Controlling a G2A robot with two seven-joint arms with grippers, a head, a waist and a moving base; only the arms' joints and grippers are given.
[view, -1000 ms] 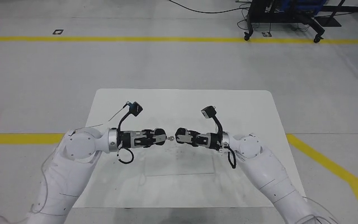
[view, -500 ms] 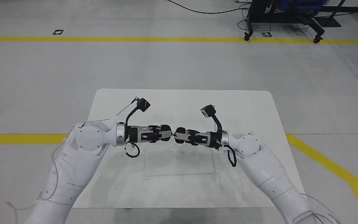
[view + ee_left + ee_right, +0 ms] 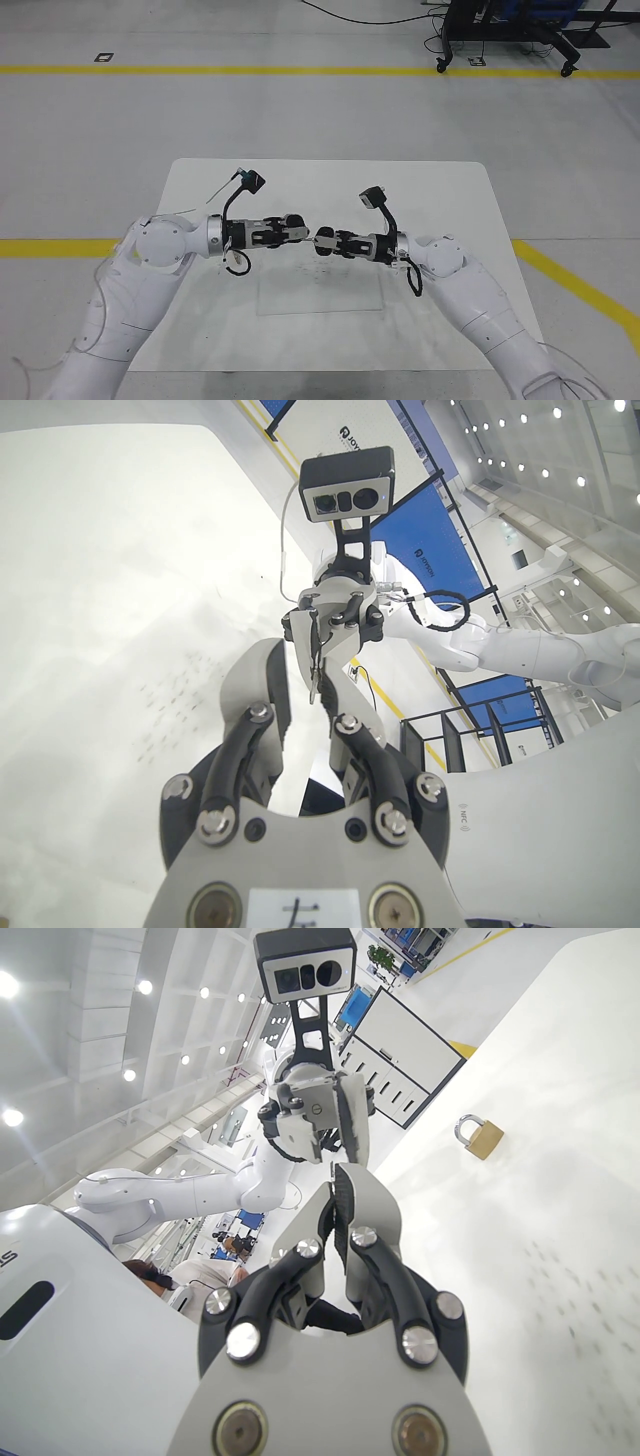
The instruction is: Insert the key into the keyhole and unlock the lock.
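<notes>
Above the table point(image 3: 440, 190), right gripper point(image 3: 315, 664) pinches the light, stiff key point(image 3: 313, 691); draw your opening left gripper point(image 3: 335, 1154) away from it

Left pincer point(image 3: 303, 236) and right pincer point(image 3: 322, 240) tip to tip above the bench point(image 3: 440, 190).
The key point(image 3: 314, 685) sits between them, in the right pincer; the lock point(image 3: 479, 1135) lies on the bench, apart from both.

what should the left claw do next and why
Probably back the left claw away from the key: its fingers stand open either side of the key, which the right claw now holds. The padlock lies on the table.
</notes>
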